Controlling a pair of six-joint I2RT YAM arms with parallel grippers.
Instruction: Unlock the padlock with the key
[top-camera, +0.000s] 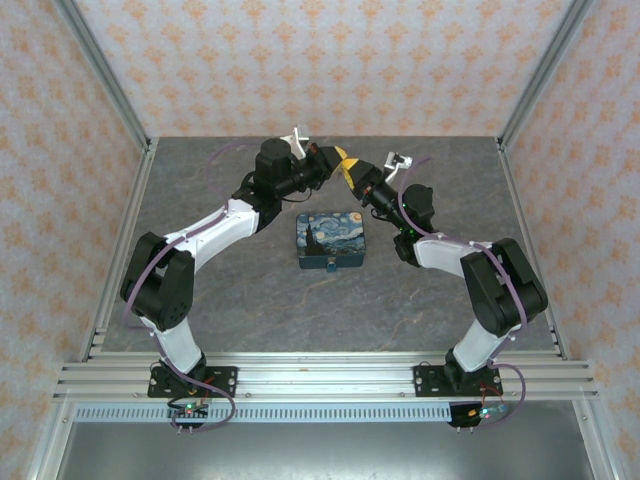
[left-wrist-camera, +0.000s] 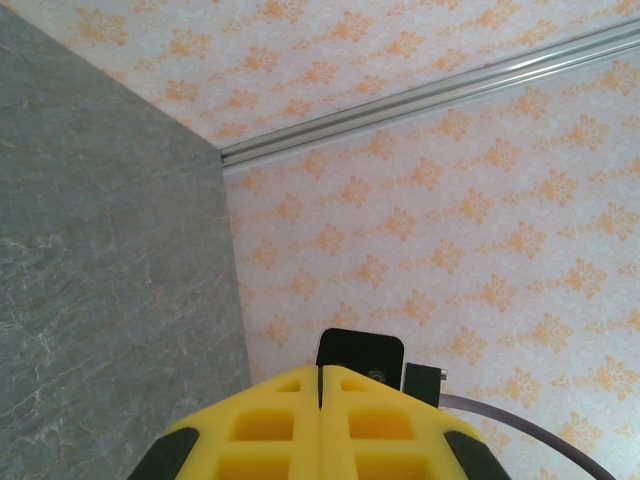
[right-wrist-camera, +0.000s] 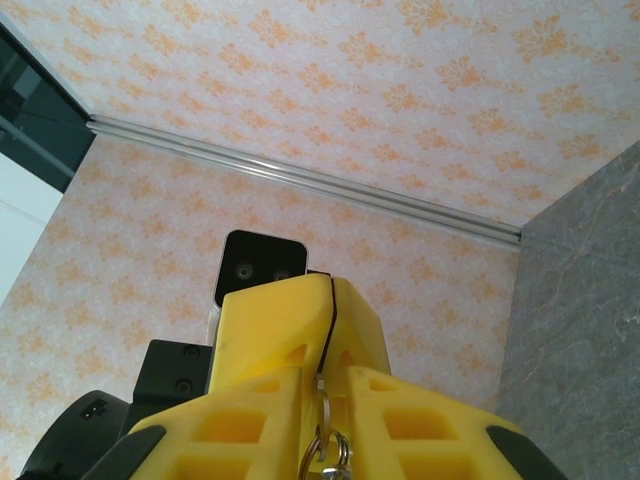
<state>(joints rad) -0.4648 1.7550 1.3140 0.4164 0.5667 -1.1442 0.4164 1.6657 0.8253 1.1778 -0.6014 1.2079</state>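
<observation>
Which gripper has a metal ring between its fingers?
The right gripper: a metal ring sits in the gap between its yellow fingers. The left gripper has its fingers meeting with the key between them.

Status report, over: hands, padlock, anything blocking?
Left hand shut. Right hand closing on key ring. Padlock at tin near side, untouched. Nothing blocking it.

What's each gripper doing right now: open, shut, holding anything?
Left gripper: closed, holding the key.
Right gripper: slightly open, closing on the key ring.
</observation>
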